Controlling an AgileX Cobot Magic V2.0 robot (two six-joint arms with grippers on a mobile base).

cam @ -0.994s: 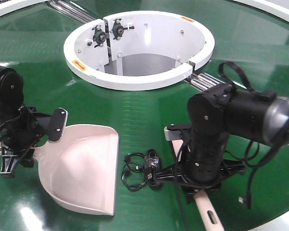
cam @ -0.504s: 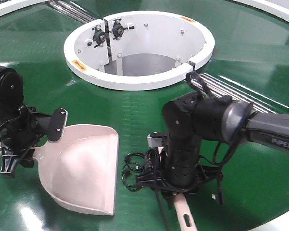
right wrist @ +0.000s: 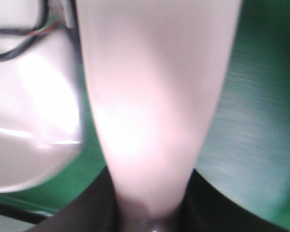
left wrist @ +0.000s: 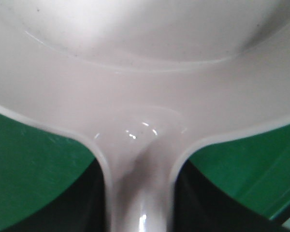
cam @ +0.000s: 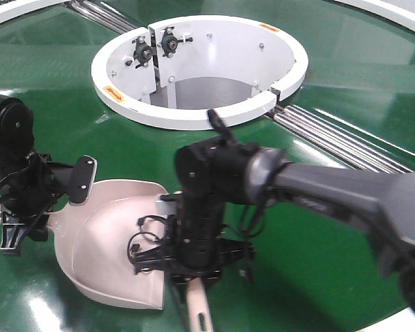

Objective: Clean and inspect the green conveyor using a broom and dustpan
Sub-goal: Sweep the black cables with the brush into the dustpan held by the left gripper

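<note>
The beige dustpan (cam: 104, 242) lies on the green conveyor (cam: 332, 90) at the front left, its mouth facing right. My left gripper (cam: 45, 211) is shut on its handle (left wrist: 140, 193), with dark fingers (left wrist: 87, 203) on either side. My right gripper (cam: 192, 268) is shut on the broom (right wrist: 154, 96) and points down at the dustpan's mouth. Only the slotted broom handle end (cam: 197, 311) shows below the wrist; the bristles are hidden. A tangle of black cable (cam: 146, 242) lies at the pan's front edge, partly inside.
The white ring hub (cam: 194, 114) stands behind the arms, with steel rollers (cam: 332, 135) running out to its right. A white outer rim (cam: 394, 10) crosses the far right corner. In the right wrist view the dustpan (right wrist: 29, 121) and cable (right wrist: 19, 34) sit left of the broom.
My right arm has swept left with the broom, pushing the black cable tangle from the belt to the dustpan's mouth. The left arm and dustpan have stayed put.
</note>
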